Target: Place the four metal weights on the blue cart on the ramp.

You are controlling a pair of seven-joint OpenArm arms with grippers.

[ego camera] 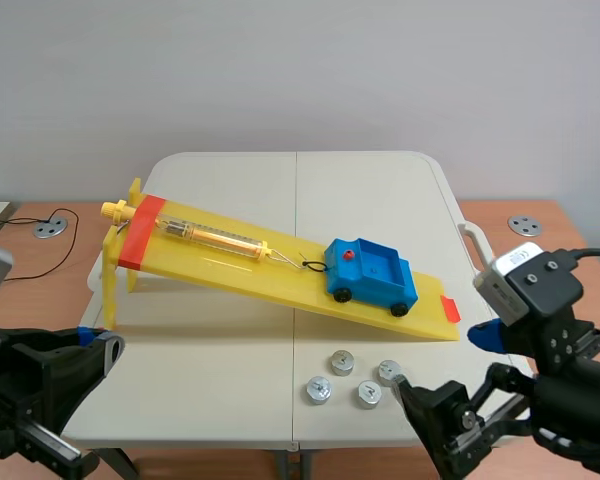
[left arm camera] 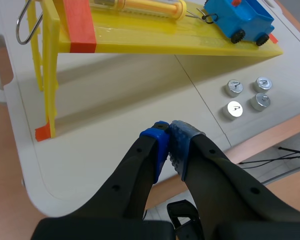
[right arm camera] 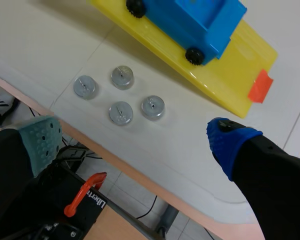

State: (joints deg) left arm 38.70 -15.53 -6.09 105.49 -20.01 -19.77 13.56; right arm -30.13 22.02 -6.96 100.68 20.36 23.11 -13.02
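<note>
Four metal weights [ego camera: 341,362] sit in a loose cluster on the white table [ego camera: 210,360], in the lower centre of the scene view, just below the low end of the yellow ramp [ego camera: 230,265]. The blue cart [ego camera: 371,275] stands on the ramp right of centre, hooked to a yellow spring scale [ego camera: 215,237] that lies up the slope. The left gripper [ego camera: 98,342] is at the lower left corner, well apart from the weights; the right gripper [ego camera: 450,368] is at the lower right, just beside them.

From the left wrist, the left gripper [left arm camera: 170,142] has its jaws closed with nothing between them, the pads touching. The weights [left arm camera: 233,110] lie ahead of it and off to one side, beyond them the ramp [left arm camera: 165,42] and cart [left arm camera: 240,17].

From the right wrist, the right gripper [right arm camera: 134,136] has its jaws spread wide and holds nothing. The weights [right arm camera: 121,112] lie just ahead, between the fingers' lines, all four on the table. Further ahead are the cart [right arm camera: 190,20] and the ramp's [right arm camera: 230,75] low end.
</note>
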